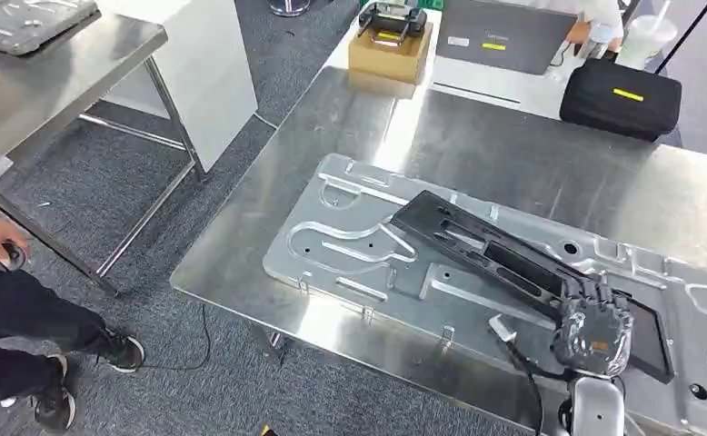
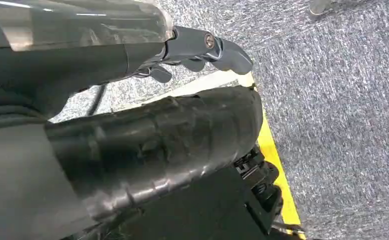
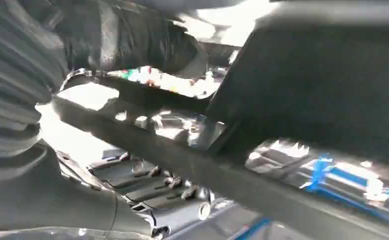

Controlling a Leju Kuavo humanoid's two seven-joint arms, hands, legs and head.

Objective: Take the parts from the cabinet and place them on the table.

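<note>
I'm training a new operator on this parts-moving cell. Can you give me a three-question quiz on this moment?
1. True or false: the black part lies on top of the silver panel.
2. Which hand is on the black part: A) left hand, B) right hand?
3. Fill in: near the table's far edge, beside the laptop, sits a cardboard ____.

Key: 1 true; 2 B; 3 box. The left hand hangs over grey carpet, holding nothing.
</note>
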